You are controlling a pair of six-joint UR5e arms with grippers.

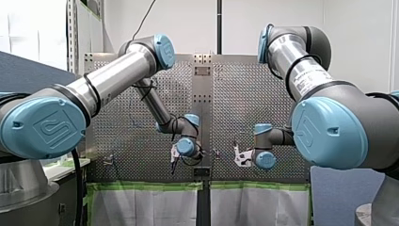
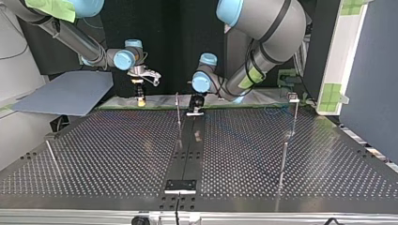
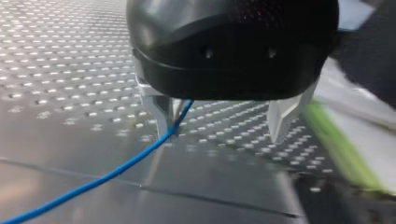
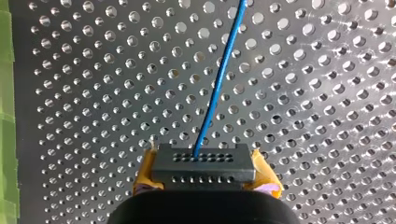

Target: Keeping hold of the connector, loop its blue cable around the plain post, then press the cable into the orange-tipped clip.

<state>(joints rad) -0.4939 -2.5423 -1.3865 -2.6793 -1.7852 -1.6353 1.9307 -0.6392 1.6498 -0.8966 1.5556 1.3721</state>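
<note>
My right gripper point(image 4: 205, 183) is shut on a black connector point(image 4: 203, 163), its yellow pads point(image 4: 144, 179) pressing on both ends. The blue cable point(image 4: 217, 84) leaves the connector's face and runs ahead over the perforated plate. My left gripper point(image 3: 222, 135) is open, with its metal fingers point(image 3: 282, 116) far apart. The same blue cable point(image 3: 116, 170) slants past the inner side of one finger and is not clamped. In the top view my right gripper point(image 2: 139, 96) hangs at the far left and my left gripper point(image 2: 196, 107) near the middle, beside a thin plain post point(image 2: 178, 110).
Another thin post with a small head point(image 2: 293, 110) stands at the top view's right, and a short leaning pin point(image 2: 50, 152) at its left. A dark strip point(image 2: 187, 150) runs down the table's middle. Green tape point(image 1: 146, 186) edges the table.
</note>
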